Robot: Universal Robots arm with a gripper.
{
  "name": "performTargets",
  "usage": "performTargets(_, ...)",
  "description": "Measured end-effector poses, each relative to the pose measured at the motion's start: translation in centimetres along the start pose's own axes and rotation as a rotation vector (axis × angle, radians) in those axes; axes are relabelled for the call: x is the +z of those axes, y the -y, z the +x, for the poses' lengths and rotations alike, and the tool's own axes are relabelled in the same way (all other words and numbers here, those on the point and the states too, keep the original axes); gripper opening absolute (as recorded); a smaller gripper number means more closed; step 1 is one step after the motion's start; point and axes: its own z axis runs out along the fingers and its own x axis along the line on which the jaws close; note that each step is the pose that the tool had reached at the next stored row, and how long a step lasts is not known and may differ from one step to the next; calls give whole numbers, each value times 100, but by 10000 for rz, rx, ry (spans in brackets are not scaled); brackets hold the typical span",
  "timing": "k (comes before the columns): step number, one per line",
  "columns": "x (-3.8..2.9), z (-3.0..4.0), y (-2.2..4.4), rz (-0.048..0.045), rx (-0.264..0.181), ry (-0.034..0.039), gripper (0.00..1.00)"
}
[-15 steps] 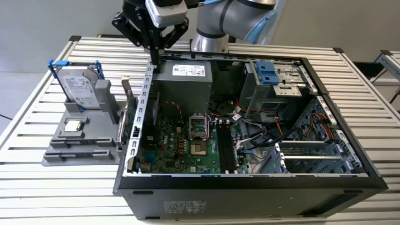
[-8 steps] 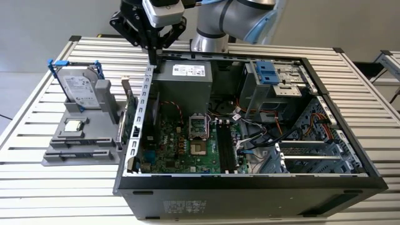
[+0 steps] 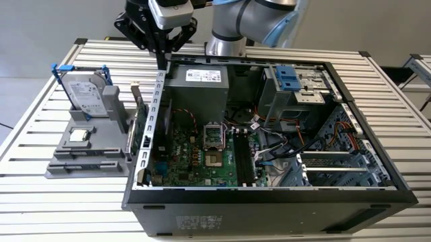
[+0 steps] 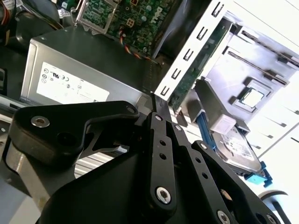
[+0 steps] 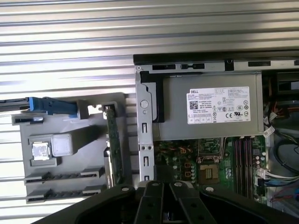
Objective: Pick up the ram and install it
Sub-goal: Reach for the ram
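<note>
The ram (image 3: 141, 126) is the thin dark sticks in the two long slots at the front of the grey holder (image 3: 88, 161), just outside the open computer case's left wall. In both wrist views a green card stands between the ram and that wall. My gripper (image 3: 161, 58) hangs above the case's back left corner, higher than the ram and farther back. Its black fingers (image 4: 156, 116) are pressed together with nothing between them, and the gripper (image 5: 161, 189) is shut. The motherboard's dark memory slots (image 3: 243, 156) lie inside the case.
The holder also carries a silver hard drive (image 3: 88, 96) in a blue-tabbed frame and a small square CPU chip (image 3: 79, 134). Inside the case (image 3: 269, 196) are the grey power supply (image 3: 199, 88), loose cables (image 3: 283, 146) and a drive cage (image 3: 300, 88). All rest on a slatted metal table (image 3: 60, 201).
</note>
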Motion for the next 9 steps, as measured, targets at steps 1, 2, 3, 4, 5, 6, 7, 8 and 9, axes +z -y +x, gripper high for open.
performTargets(1,-1,10,1,0,0,0,0)
performTargets(2,-1,19,2,0,0,0,0)
performTargets(3,-1,30,2,1,0,0,0)
performTargets(4,-1,39,3,1,0,0,0)
performTargets(5,-1,49,4,0,0,0,0)
performTargets(6,-1,58,4,0,0,0,0)
performTargets(7,-2,67,5,0,1,0,0)
performTargets(8,-2,75,6,0,0,0,0)
performTargets(9,-2,83,6,1,1,0,0)
